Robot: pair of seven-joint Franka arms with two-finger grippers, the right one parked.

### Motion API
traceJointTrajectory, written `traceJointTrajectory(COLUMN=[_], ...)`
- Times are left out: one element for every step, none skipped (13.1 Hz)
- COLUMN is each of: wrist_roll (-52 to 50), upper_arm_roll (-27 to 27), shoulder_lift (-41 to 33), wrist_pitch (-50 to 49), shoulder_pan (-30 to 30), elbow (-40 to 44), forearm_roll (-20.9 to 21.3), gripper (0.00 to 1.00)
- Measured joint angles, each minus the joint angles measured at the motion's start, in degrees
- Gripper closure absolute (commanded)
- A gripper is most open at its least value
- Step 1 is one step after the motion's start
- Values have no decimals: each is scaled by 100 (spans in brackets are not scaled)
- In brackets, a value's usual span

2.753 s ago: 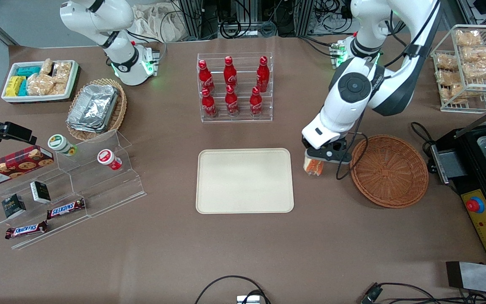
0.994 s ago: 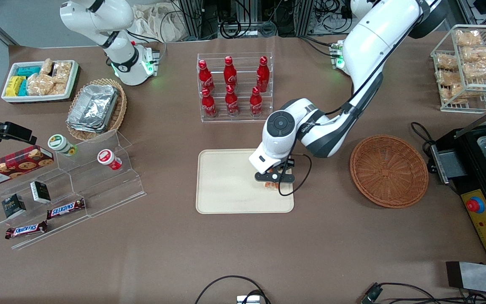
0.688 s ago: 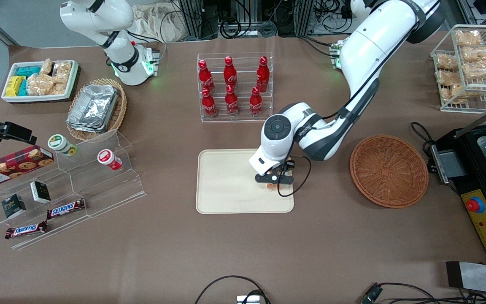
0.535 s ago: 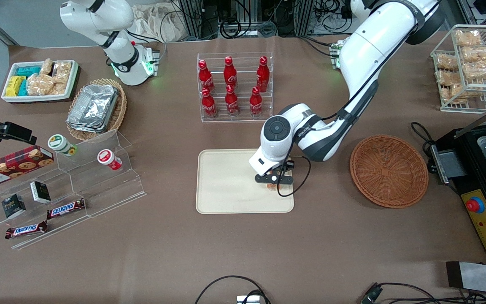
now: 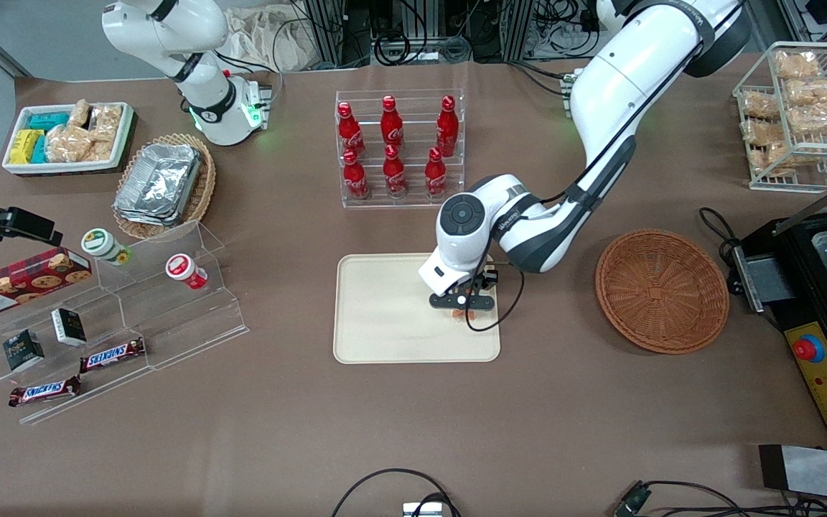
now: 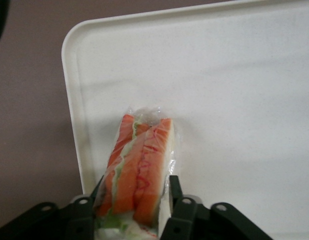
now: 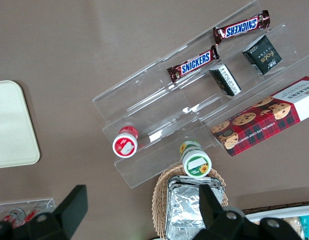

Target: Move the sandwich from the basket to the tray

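Front view: end effector sat low over tray at its 3 o'clock edge, clamped on sandwich; basket empty alongside.

Brown table carries tray, basket, bottle rack, clear stepped shelf, foil-container basket. Tool over tray, seemingly clamping sandwich.

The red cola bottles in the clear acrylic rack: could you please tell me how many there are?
6 red cola bottles: three on the clear acrylic rack's upper step, three on the lower. The gripper holds the wrapped sandwich over the cream tray.
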Motion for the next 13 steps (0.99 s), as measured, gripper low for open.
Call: traceJointTrajectory(wrist_roll=[-50,-71,-80,-92,-105,-117,-127,-134,-136,-136,-136,-146,-163], upper_arm_roll=[10,17,22,28,36,46,52,57,57,58,59,66,110], shoulder_lift=[6,6,6,6,5,5,4,2,-2,-17,-43,-83,-141], wrist_pitch=[0,-7,-46,-126,-224,-349,-505,-693,-867,-1049,-1218,-1361,-1464], shoulder_pan=[-4,-4,-4,-3,-2,-1,2,5,8,10,13,14,12], elbow=[1,7,22,49,106,196,317,471,635,811,964,1100,1215], forearm_roll=[34,44,45,45,46,46,45,44,44,43,37,7,-71], gripper=[0,0,0,0,0,0,0,0,0,0,0,0,0])
